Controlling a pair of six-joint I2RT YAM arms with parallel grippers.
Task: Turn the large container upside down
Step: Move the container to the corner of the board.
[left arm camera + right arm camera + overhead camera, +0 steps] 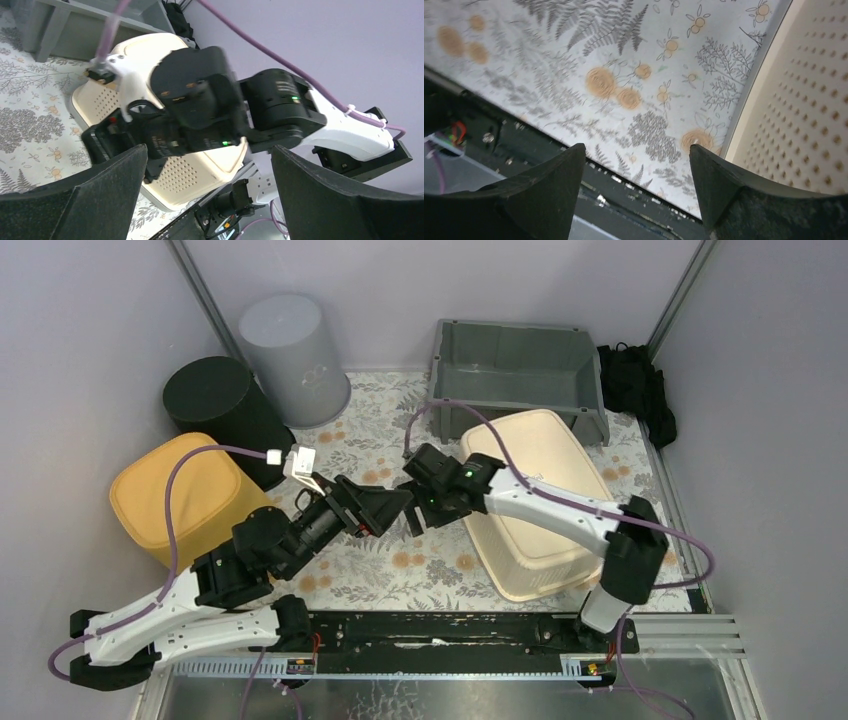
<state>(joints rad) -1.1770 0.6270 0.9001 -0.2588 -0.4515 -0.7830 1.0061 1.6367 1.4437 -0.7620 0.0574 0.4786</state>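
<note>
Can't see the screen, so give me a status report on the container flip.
Left gripper open, empty. Right gripper open, empty, beside cream container. Container sits bottom-up on floral mat. Left gripper well above right.

the cream container is matt plastic, its side walls pierced with fine rows of small holes, its broad upper face smooth. under it the table carries a flat, smooth covering printed with flowers. behind it the grey crate is hard plastic with a dull sheen. behind and to its right sits crumpled black cloth. well to its left, the black bucket looks matt, the grey bucket smooth, and the yellow tub satin.
</note>
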